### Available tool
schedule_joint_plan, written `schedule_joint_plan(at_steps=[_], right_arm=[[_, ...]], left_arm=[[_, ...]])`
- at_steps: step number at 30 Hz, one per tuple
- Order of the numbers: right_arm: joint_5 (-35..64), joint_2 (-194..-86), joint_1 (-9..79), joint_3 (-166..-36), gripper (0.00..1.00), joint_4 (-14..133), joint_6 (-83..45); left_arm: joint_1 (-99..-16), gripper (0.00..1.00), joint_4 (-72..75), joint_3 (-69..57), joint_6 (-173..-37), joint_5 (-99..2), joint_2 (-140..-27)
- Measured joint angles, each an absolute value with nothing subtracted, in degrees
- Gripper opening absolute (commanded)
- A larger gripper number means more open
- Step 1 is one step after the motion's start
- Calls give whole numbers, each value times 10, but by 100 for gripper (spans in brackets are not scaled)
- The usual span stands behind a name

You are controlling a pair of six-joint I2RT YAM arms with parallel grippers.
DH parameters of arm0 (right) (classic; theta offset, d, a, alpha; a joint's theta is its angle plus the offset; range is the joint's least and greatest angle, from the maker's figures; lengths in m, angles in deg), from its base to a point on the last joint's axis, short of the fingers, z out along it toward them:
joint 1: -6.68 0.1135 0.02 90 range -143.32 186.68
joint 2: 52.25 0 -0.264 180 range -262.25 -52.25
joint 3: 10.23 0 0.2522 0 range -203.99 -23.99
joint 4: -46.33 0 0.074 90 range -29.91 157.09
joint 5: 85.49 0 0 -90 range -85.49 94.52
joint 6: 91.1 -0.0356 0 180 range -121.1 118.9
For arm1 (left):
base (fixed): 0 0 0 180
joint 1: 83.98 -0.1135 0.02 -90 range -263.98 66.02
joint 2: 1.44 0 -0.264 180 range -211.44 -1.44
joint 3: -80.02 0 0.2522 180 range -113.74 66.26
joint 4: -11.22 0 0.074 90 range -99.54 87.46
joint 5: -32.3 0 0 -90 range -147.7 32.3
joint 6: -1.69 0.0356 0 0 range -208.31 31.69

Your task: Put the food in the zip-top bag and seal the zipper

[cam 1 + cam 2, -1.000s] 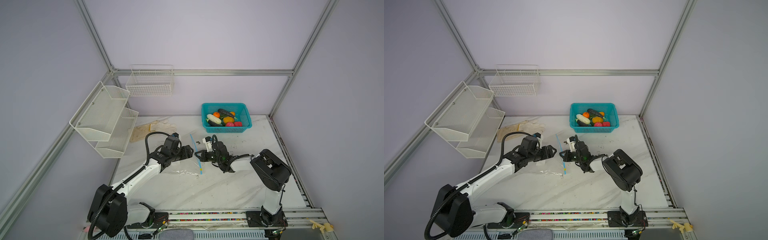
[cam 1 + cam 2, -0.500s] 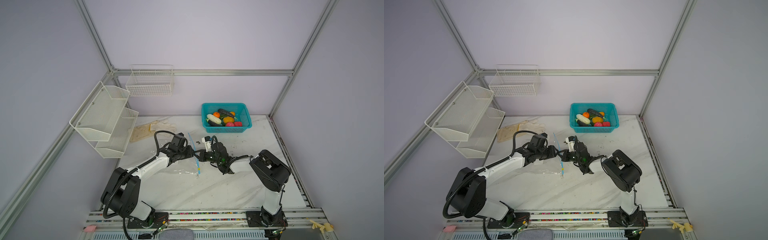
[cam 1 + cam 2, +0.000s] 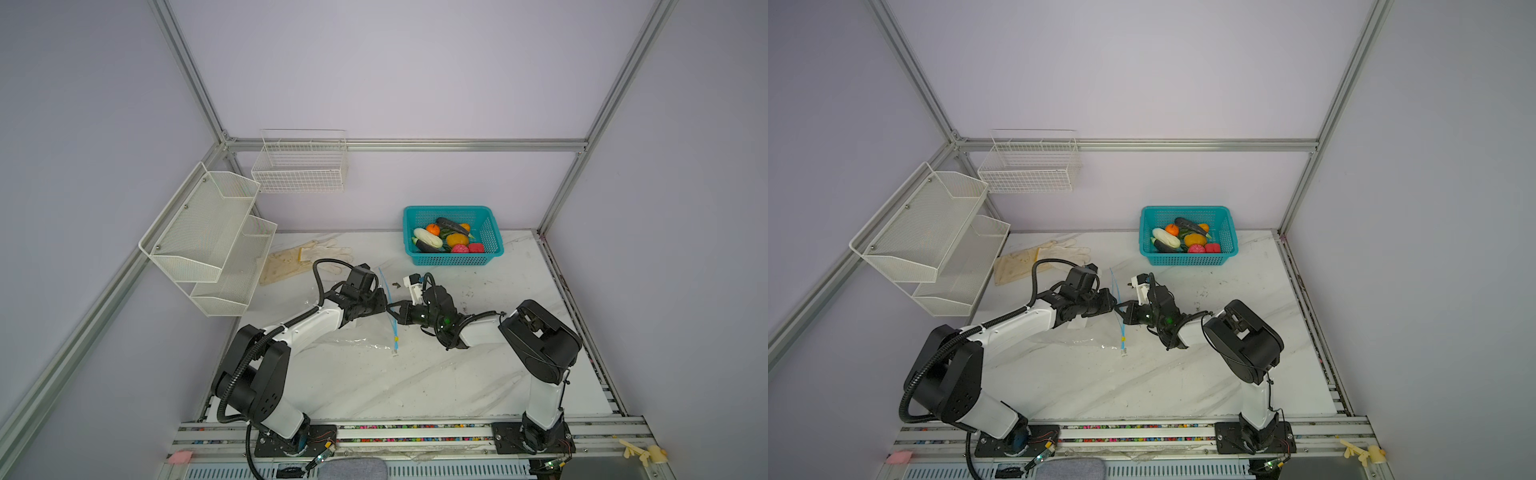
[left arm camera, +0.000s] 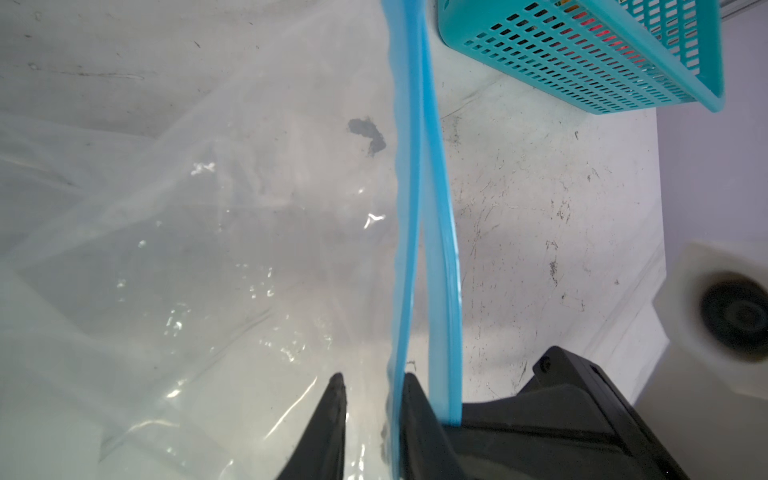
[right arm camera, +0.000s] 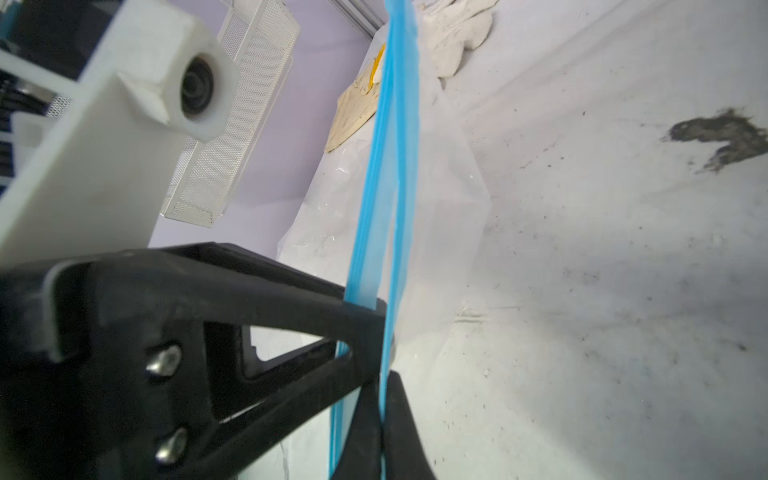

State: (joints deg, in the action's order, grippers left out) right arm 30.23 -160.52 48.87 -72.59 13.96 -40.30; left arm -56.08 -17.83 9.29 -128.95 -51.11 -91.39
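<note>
Holding the mouth of the zip-top bag (image 3: 353, 338) raised in the middle of the worktop (image 3: 415, 386), I have my two grippers facing one another across the zipper (image 4: 415, 208). My right gripper (image 5: 380, 386) is pressed together on one blue lip, the one on its own side. My left gripper (image 4: 370, 386) has its fingers a little apart, with the other lip and some clear film between them; I judge that it does not pinch yet.

The reason for this pose is simple: each side takes one lip, so that a pull to left and right can spread the mouth. The lips stand apart at my grippers and meet again toward the far end. The yellow slider tab (image 3: 396, 338) sits at the near end of the strip.

The rest of the bag lies flat on the left, partly under my left arm, and looks empty. The food (image 3: 449, 239) is all in the teal basket (image 3: 453, 261) at the far side, well apart from the bag, so nothing is packed yet.
</note>
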Motion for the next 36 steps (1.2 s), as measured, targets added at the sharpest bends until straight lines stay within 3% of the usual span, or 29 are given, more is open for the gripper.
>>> schedule_joint_plan(at_steps=[8, 36], right_arm=[[303, -1605, 492, -727, 0, 140, -403], [213, -1641, 492, -804, 0, 297, -415]], left_arm=[[-560, 0, -184, 88, -1268, -516, -920], [-536, 0, -309, 43, -1240, -532, -845]])
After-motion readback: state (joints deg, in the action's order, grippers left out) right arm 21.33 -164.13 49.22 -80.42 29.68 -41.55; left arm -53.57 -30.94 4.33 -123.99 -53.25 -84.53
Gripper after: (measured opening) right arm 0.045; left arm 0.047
